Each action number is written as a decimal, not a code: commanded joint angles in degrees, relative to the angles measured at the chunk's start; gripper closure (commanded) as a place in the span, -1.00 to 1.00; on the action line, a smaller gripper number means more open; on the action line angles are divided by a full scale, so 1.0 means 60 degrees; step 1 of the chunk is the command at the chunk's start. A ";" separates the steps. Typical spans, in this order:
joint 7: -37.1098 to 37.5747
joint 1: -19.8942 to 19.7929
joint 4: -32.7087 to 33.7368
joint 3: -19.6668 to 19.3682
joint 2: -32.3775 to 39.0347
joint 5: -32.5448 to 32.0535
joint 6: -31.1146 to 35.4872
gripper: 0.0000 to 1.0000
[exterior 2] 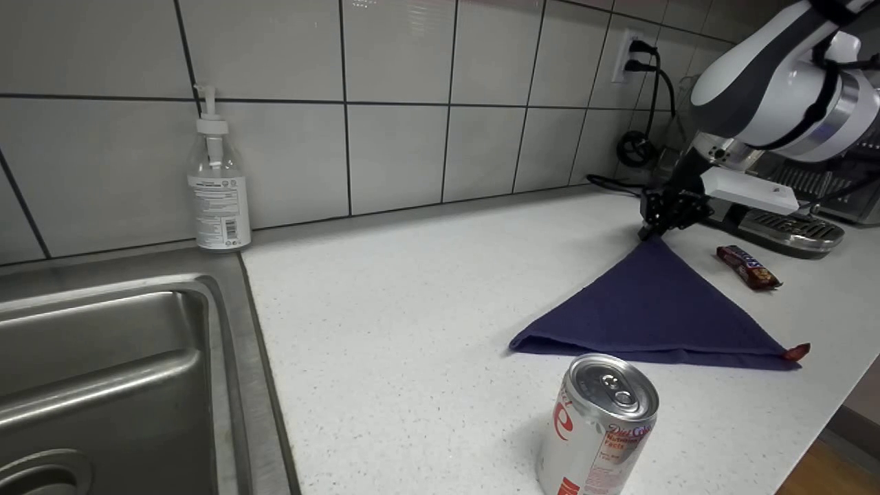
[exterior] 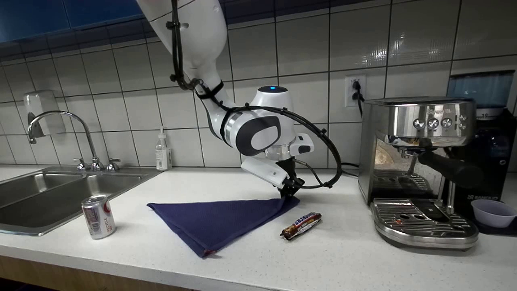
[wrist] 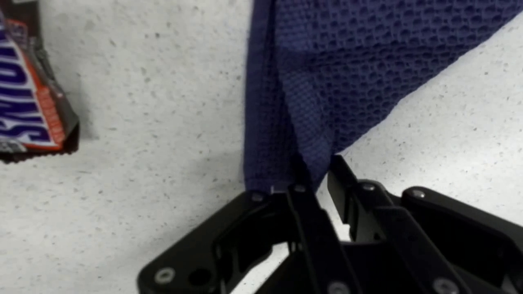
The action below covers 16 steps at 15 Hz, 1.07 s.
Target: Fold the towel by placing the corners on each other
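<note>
Navy towel (exterior: 226, 222) is on the white counter (exterior: 343, 262), doubled into a rough triangle, btwn the soda can (exterior: 98, 217) and the espresso machine (exterior: 420, 161). The gripper (wrist: 316, 165) is down at the end nearest the machine, jaws narrow w/ a bit of cloth pinched btwn the fingertips, tho can't tell if that's just the top layer or more. In the wrist view the upper layer's hem (wrist: 302, 98) runs bunched into the tips, and the lower layer (wrist: 263, 134) sticks out next to it, so edges are offset there. The near corner (exterior: 206, 250) has a small red bit on it, visible in both exterior views. Snickers bar (exterior: 301, 226) lies just beside the towel, apart from it afaict, and it's cut off at the edge of the wrist view. Can's upright, well apart from the gripper, btwn the towel and the steel sink (exterior 2: 172, 265). Pump bottle (exterior 2: 220, 185) is by the tiled wall (exterior 2: 399, 151) at the sink's corner, w/ cables plugged into the outlet (exterior 2: 624, 55) farther along. Arm (exterior: 262, 129) hangs in from above, blue light (exterior: 273, 88) on top, and a pale bowl (exterior: 493, 212) sits right by the espresso machine.
</note>
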 commanded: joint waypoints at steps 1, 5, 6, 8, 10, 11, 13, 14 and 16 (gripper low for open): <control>-0.0111 -0.0089 -0.0107 0.0062 -0.0224 -0.0125 -0.0092 1.00; -0.0249 -0.0149 -0.0297 0.0187 -0.0405 -0.0057 0.0047 0.99; -0.0328 -0.0188 -0.0390 0.0252 -0.0486 -0.0019 0.0106 0.99; -0.0470 -0.0230 -0.0636 0.0369 -0.0704 0.0046 0.0241 0.99; -0.0595 -0.0269 -0.0927 0.0521 -0.0939 0.0105 0.0436 0.99; -0.0643 -0.0289 -0.1081 0.0595 -0.1062 0.0126 0.0529 0.99; -0.0735 -0.0275 -0.1485 0.0728 -0.1352 0.0218 0.0780 0.99; -0.0720 -0.0252 -0.1706 0.0779 -0.1507 0.0236 0.0885 0.99; -0.0687 -0.0229 -0.2146 0.0901 -0.1813 0.0266 0.1108 0.99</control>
